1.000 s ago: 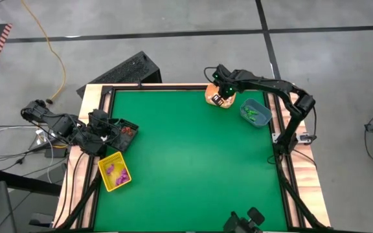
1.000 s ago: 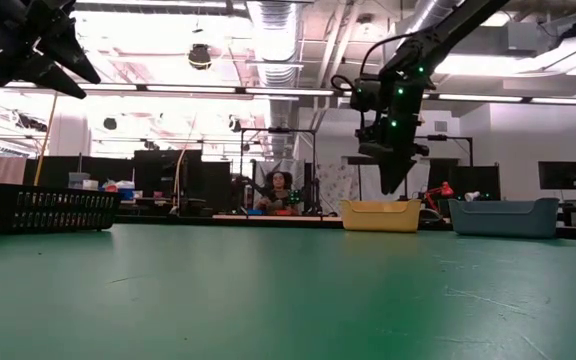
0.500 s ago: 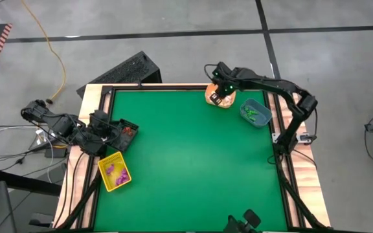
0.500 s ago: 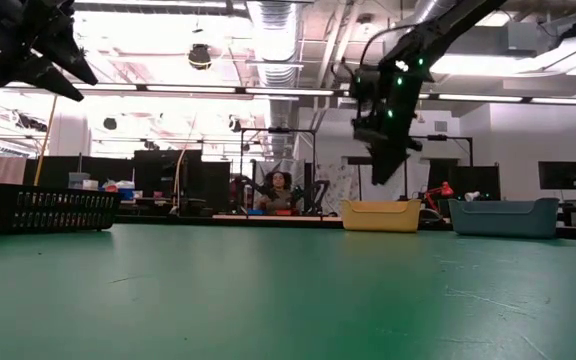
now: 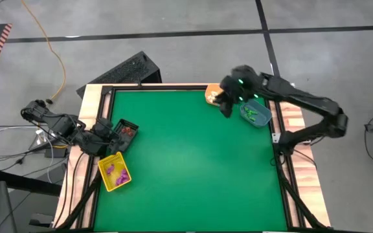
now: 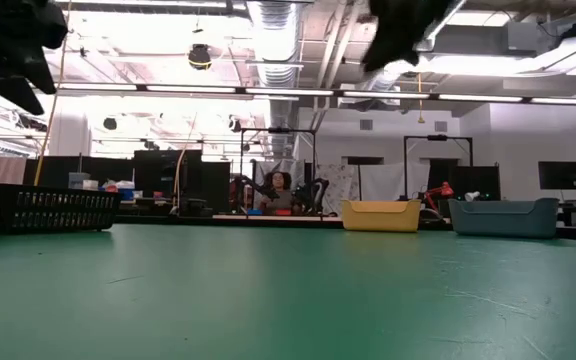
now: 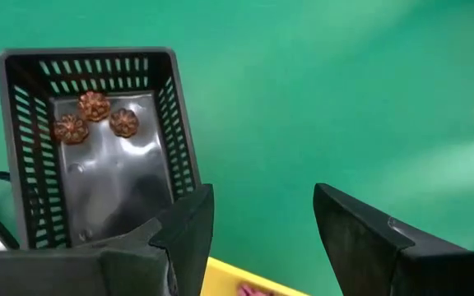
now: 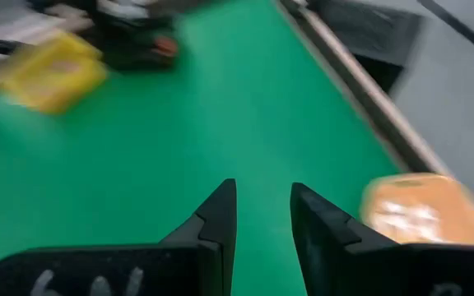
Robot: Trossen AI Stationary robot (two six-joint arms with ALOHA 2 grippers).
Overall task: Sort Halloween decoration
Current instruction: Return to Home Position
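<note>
Trinkets point(image 7: 123, 122) sit in bins: reddish in the black bin point(image 7: 178, 131) at left, white in the orange bin point(image 8: 451, 193) far right. Right hand point(image 8: 262, 187), slightly spread and empty, hangs beside it; left hand point(image 7: 262, 193) spread by the black bin. Sorting looks done; arms should fold home.

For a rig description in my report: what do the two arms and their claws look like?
The left arm and right arm are dark, slim and jointed. Small green lights glow near the right arm's wrist. The left claw and right claw each have two flat, dark, wedge-shaped fingers. White scribbled marks show on the right claw's base.
</note>
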